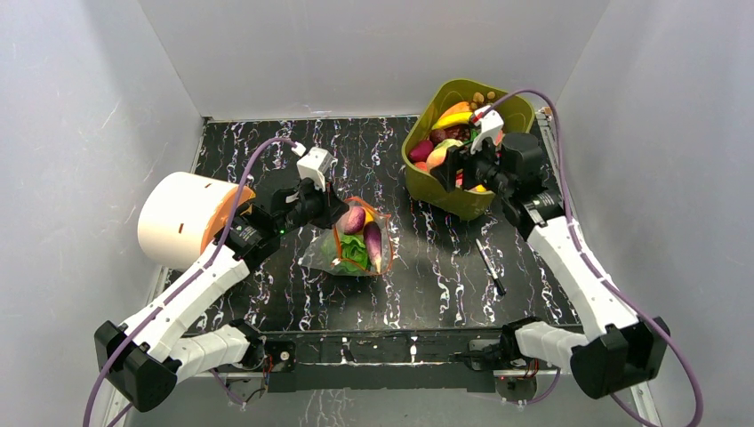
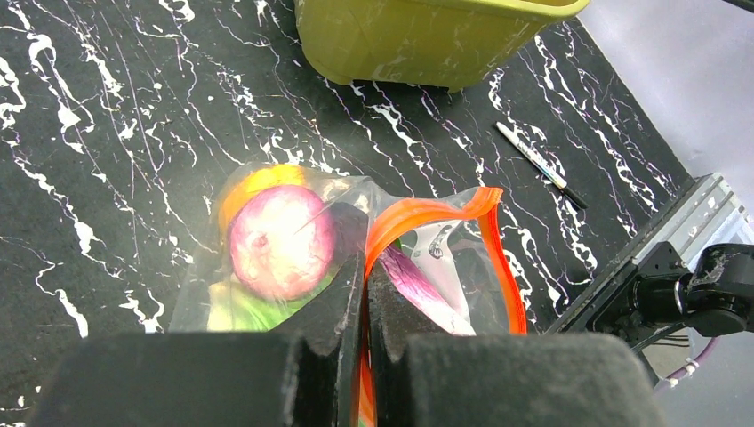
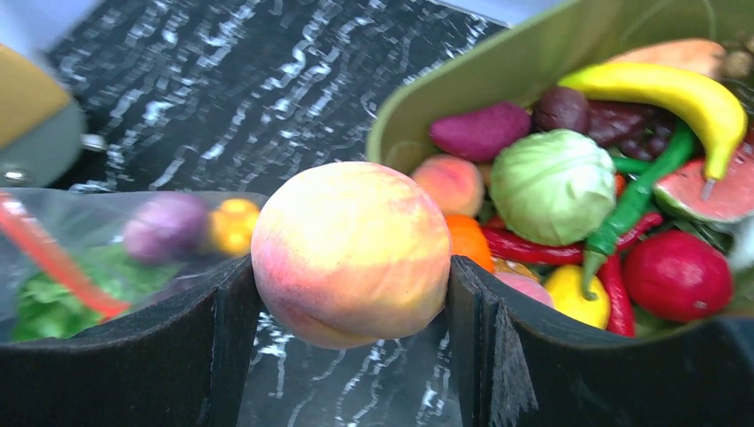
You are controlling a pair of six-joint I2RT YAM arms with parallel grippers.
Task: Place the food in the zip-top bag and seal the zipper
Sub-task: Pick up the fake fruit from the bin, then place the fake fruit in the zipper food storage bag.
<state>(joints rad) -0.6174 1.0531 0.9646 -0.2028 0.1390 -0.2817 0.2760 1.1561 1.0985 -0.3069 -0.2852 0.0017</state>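
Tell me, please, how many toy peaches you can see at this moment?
2. The held peach is clamped in the right end effector; the second peach lies in the olive-green tub beside the cabbage. Others may be buried under the pile.

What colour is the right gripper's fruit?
The peach is yellow-orange and pink, clearest in right wrist view.

L arm (image 1: pixel 191 285) reaching fwd, L fingers (image 2: pixel 329 320) pinched shut on zipper (image 2: pixel 427 212); R arm (image 1: pixel 578 267) extended, R fingers (image 3: pixel 204 347) clamping peach (image 3: pixel 351 253).
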